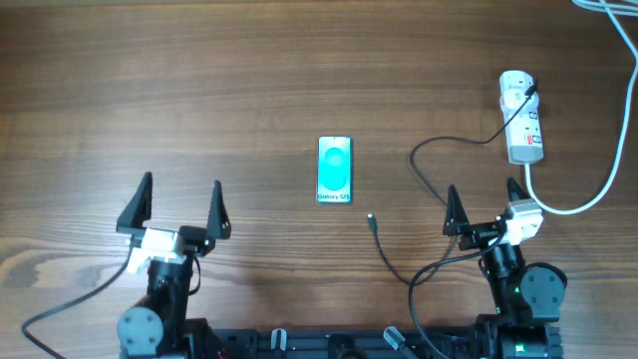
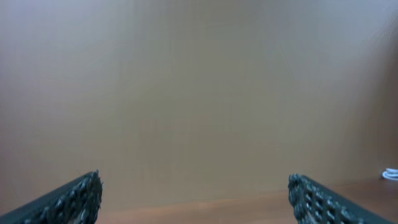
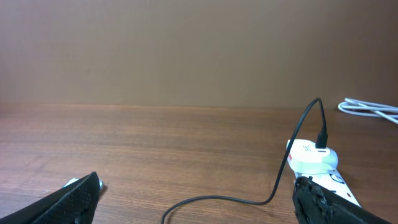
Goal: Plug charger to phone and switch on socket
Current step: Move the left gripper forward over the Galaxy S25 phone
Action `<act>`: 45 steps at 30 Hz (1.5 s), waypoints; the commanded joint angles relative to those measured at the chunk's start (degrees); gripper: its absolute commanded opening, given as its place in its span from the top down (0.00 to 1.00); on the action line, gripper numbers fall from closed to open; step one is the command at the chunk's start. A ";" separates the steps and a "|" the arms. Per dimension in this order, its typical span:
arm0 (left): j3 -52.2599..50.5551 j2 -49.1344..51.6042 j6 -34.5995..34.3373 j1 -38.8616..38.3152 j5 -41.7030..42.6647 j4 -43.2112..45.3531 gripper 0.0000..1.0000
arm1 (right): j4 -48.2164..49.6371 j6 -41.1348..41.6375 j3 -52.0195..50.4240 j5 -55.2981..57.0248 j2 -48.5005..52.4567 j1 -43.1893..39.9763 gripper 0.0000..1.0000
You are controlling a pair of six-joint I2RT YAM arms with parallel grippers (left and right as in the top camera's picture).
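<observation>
— On the wooden surface [image 1: 199, 80], out in front of the two arms, which way is the phone [image 1: 334, 171] lying?

— Flat, cyan screen up, about midway between the arms and a bit farther out. Its long axis runs straight away from the robot. The "Galaxy S25" lettering is at the end nearest the arms.

— And the socket [image 1: 521, 117]?

— Off on the robot's right, well apart from the phone. Its long axis runs nearly the same way, just a touch slanted. The rounded end faces the arms, and the thick white cable [image 1: 598, 189] leaves there and curves off to the right.

— Is the charger [image 1: 449, 140] in it?

— Its black plug [image 1: 526, 97] sits at the strip's far end. The thin cable loops out to the left, then bends back toward the arms. The small tip [image 1: 371, 221] lies loose on the wood, nearer the arms than the phone and to its right. It isn't touching the phone, and it points roughly away from the robot.

— The jaws?

— The left jaws are spread wide on the near left, with nothing between them. The right jaws are just as wide and empty, a little short of the socket's rounded end.
</observation>
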 commanded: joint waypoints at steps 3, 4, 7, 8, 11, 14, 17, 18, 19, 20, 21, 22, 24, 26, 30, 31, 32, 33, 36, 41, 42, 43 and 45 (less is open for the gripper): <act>14.73 13.33 -2.58 0.42 -1.86 -11.52 0.00 | 0.13 -0.66 -0.15 1.22 -0.22 0.20 0.00; 16.74 15.43 -2.58 0.42 -1.31 -13.29 0.00 | 0.13 -0.66 -0.15 1.22 -0.22 0.20 0.00; 24.72 24.20 -2.56 0.42 3.91 -19.34 0.00 | 0.13 -0.66 -0.15 1.22 -0.22 0.20 0.00; 27.36 27.52 -2.54 0.42 7.48 -20.02 0.00 | 0.13 -0.66 -0.15 1.22 -0.22 0.20 0.00; 30.42 33.14 -2.54 0.42 14.91 -17.35 0.00 | 0.13 -0.66 -0.15 1.22 -0.22 0.20 0.00; 30.64 37.44 -2.54 0.42 22.58 -13.79 0.00 | 0.13 -0.66 -0.15 1.22 -0.22 0.20 0.00; 30.64 39.78 -2.62 0.42 23.63 -12.15 0.00 | 0.13 -0.66 -0.15 1.22 -0.22 0.20 0.00; 30.67 40.35 -3.50 0.42 23.93 -11.63 0.00 | 0.13 -0.66 -0.15 1.22 -0.22 0.20 0.00; 30.71 40.79 -5.53 0.42 23.89 -11.41 0.00 | 0.13 -0.63 -0.15 1.22 -0.22 0.20 0.00; 30.84 41.31 -7.61 0.42 23.76 -11.43 0.00 | 0.13 -0.66 -0.15 1.22 -0.22 0.20 0.00; 30.97 41.81 -9.18 0.42 23.52 -11.45 0.00 | 0.13 -0.66 -0.15 1.22 -0.22 0.20 0.00; 31.26 42.34 -10.38 0.42 23.17 -11.61 0.00 | 0.13 -0.63 -0.15 1.22 -0.22 0.20 0.00; 32.74 44.11 -12.13 0.42 22.67 -12.00 0.00 | 0.13 -0.66 -0.15 1.22 -0.22 0.20 0.00; 35.80 46.51 -13.07 0.42 22.67 -14.51 0.00 | 0.13 -0.66 -0.15 1.22 -0.22 0.20 0.00; 49.77 55.89 -13.03 0.42 22.62 -32.68 0.00 | 0.13 -0.68 -0.15 1.22 -0.22 0.20 0.00; 53.72 58.80 -13.00 0.39 22.67 -38.16 0.00 | 0.13 -0.66 -0.15 1.22 -0.22 0.20 0.00; 56.54 60.92 -13.00 0.39 22.73 -41.75 0.00 | 0.13 -0.68 -0.15 1.22 -0.22 0.20 0.00; 58.60 62.79 -13.03 0.39 23.26 -44.02 0.00 | 0.13 -0.66 -0.15 1.22 -0.22 0.20 0.00; 60.33 66.34 -13.05 0.35 28.70 -43.93 0.00 | 0.13 -0.66 -0.15 1.22 -0.22 0.20 0.00; 60.41 69.11 -13.07 -0.02 29.09 -42.71 0.00 | 0.13 -0.66 -0.15 1.22 -0.22 0.20 0.00; 60.48 69.33 -13.16 -0.13 29.09 -42.73 0.00 | 0.13 -0.66 -0.15 1.22 -0.22 0.20 0.00; 60.50 69.46 -13.79 -0.33 28.63 -42.71 0.00 | 0.13 -0.68 -0.15 1.22 -0.22 0.20 0.00; 60.50 69.88 -18.80 -1.33 23.19 -42.69 0.00 | 0.13 -0.66 -0.15 1.22 -0.22 0.20 0.00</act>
